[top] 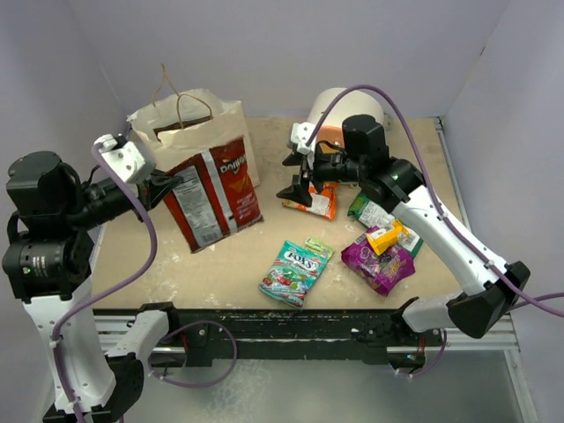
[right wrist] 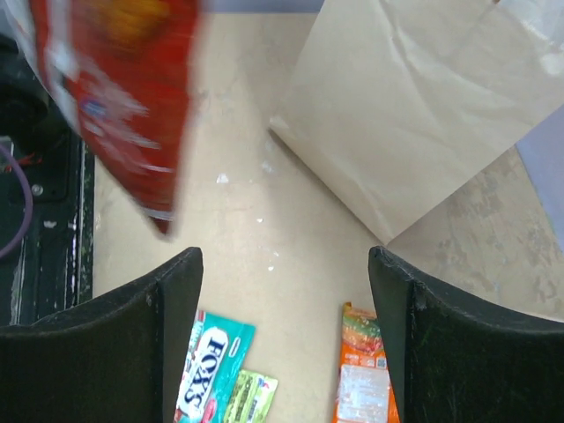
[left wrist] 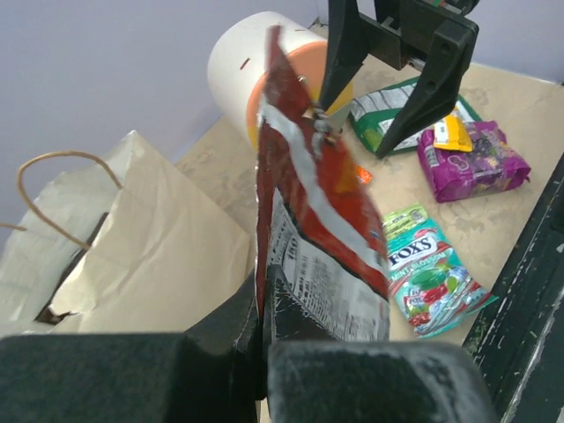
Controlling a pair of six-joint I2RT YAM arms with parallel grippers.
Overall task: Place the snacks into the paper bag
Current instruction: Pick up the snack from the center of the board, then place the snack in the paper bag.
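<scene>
Holding the red chip bag [top: 211, 198] by one edge, the left tool [top: 165, 189] is closed tight on it. The chip bag is up in the air, tilted, just in front of the open paper bag [top: 189, 132] at the back left of the worktop [top: 238, 264]. The right tool [top: 300, 181] is wide with nothing between its fingers, above the orange packet [top: 319, 204]. The teal packet [top: 295, 269], purple packet [top: 379, 263] and yellow box [top: 385, 238] lie near it.
</scene>
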